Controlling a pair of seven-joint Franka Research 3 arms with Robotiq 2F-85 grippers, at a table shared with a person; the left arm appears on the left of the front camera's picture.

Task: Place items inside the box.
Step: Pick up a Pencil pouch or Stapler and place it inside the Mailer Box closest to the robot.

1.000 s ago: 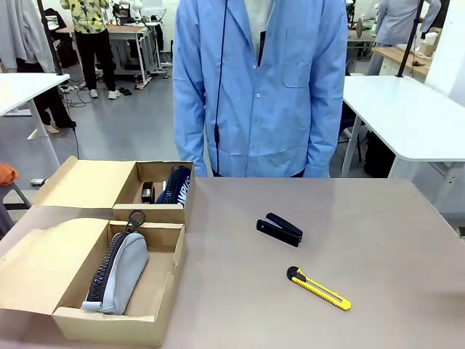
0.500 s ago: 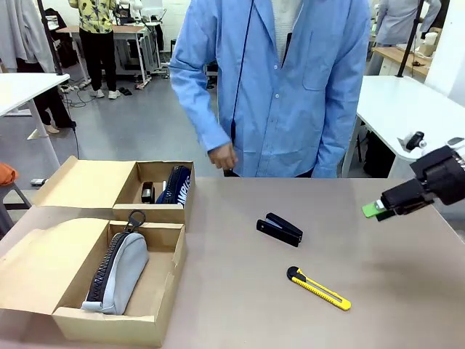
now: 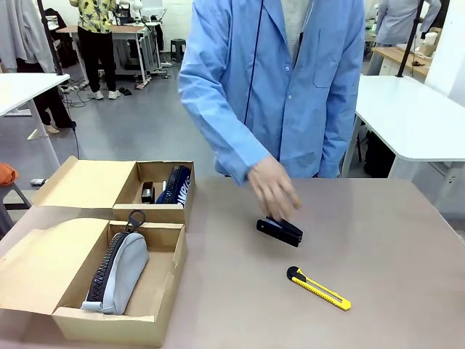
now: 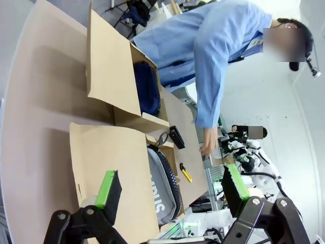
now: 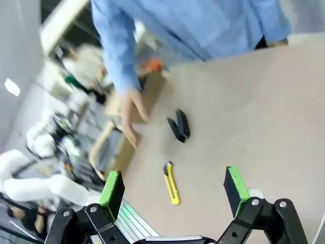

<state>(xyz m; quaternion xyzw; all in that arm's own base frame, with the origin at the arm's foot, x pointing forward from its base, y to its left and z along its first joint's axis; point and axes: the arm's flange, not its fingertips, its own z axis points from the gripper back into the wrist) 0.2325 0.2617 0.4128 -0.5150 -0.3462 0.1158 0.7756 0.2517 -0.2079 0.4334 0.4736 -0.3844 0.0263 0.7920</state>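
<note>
A person's hand [image 3: 275,190] reaches down onto the black stapler [image 3: 282,230] in the middle of the table. The yellow-and-black utility knife [image 3: 318,289] lies nearer me, to its right. The grey zipped pencil case [image 3: 116,273] rests in the near cardboard box [image 3: 166,289]. In the far box [image 3: 149,212] stand the dark blue pouch [image 3: 174,185] and a small black item [image 3: 147,192]. My left gripper [image 4: 171,186] is open and empty short of the boxes, outside the front view. My right gripper [image 5: 173,186] is open, raised off to the side of the stapler [image 5: 179,124] and knife [image 5: 171,183].
Both boxes have wide flaps [image 3: 80,182] folded out to the left. The person in a blue coat [image 3: 290,80] leans over the far table edge. White tables [image 3: 414,116] stand behind to the right.
The person has bent forward and brought a hand down onto the stapler. My right gripper, at the right edge half a second ago, has left the front view.
</note>
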